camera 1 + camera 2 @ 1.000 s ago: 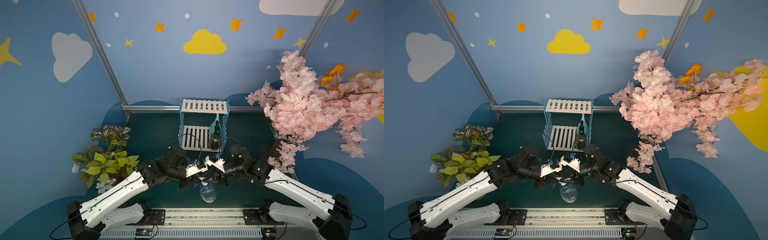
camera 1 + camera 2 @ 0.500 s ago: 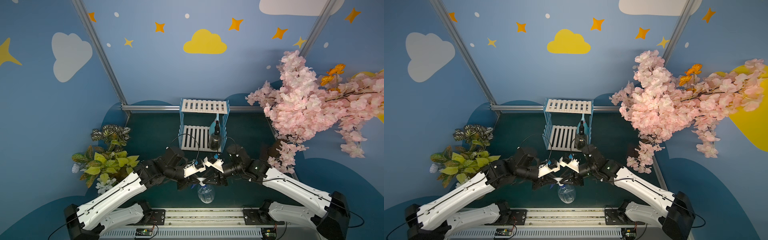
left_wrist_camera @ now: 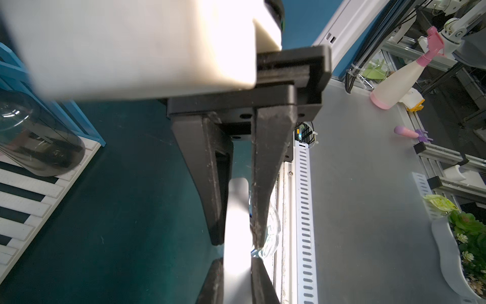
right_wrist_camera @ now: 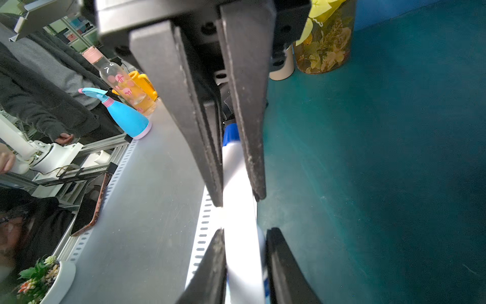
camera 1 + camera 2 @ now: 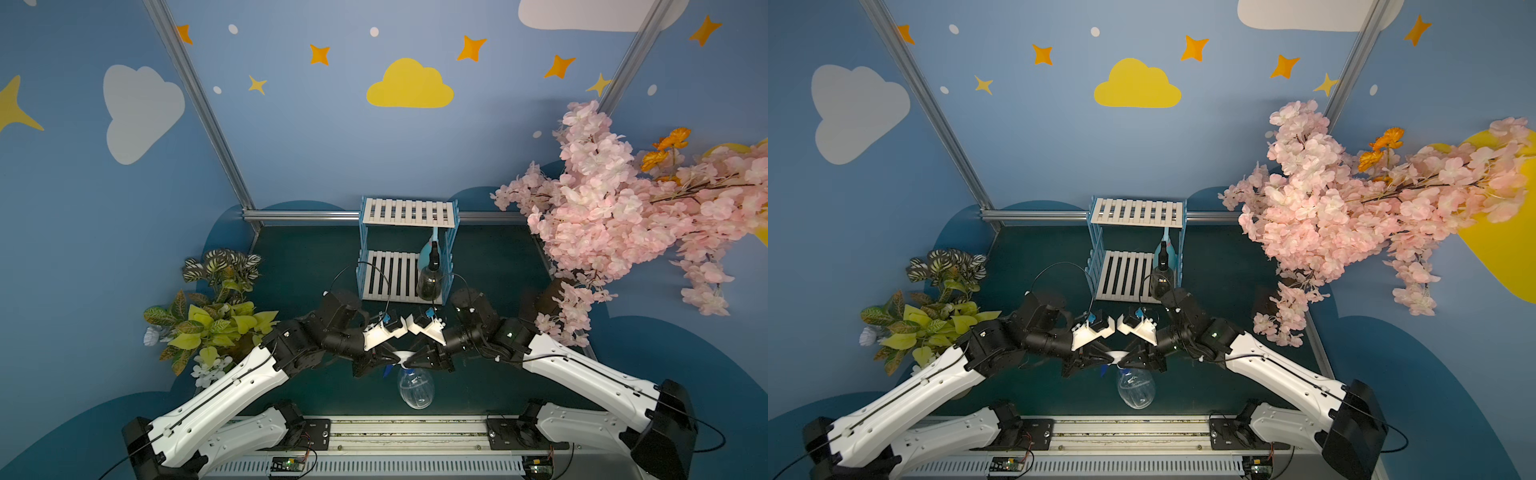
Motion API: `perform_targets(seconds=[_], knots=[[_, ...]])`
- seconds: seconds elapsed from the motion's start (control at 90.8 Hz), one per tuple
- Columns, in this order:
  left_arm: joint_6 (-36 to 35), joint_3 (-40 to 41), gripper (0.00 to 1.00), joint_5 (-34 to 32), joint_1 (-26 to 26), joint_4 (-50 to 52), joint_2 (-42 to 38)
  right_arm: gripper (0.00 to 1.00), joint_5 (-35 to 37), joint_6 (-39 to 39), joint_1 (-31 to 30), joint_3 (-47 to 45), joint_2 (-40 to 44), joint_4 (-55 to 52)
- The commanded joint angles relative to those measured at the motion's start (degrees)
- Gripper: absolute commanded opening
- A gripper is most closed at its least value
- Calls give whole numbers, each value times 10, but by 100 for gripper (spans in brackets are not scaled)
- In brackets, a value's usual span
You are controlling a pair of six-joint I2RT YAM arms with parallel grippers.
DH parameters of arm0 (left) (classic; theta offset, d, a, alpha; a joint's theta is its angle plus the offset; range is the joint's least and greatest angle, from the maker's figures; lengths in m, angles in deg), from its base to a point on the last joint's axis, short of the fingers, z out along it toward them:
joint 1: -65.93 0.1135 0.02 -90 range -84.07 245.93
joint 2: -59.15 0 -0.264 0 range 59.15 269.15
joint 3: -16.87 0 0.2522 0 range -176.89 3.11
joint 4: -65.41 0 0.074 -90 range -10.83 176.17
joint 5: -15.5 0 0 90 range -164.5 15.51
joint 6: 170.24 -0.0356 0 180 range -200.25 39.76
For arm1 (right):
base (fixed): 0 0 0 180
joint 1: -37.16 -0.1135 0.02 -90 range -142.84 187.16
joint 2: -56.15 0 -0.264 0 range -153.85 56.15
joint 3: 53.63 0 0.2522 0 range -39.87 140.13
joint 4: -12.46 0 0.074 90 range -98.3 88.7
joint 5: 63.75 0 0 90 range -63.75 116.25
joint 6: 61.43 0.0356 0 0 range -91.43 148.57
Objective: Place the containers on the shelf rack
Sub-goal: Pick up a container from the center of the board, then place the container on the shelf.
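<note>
Left wrist view showed my left gripper (image 3: 238,240) clamped on the white spray head of the clear bottle (image 5: 415,388); my right gripper (image 4: 238,200) pinched the same head. That bottle was in front of the rack (image 5: 407,214), well apart from it.

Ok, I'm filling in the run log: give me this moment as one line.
left gripper: shut on clear bottle at its spray head | right gripper: shut on same head | rack lower shelf: dark bottle, blue bottle
</note>
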Motion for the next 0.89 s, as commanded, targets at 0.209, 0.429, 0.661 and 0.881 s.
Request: perform_targets(seconds=[0.209,0.429,0.661,0.881], knots=[[49,41,69,-22,27,-92,-36,0,58,26,-2,-2,8,40],[119,82,100,-21,89,-141,-104,0,176,43,-2,-12,14,97],[190,150,100,-138,146,-161,-179,0,419,45,-24,-42,-5,292],[216,208,100,-186,149,-179,-237,0,589,69,-36,33,-127,378]])
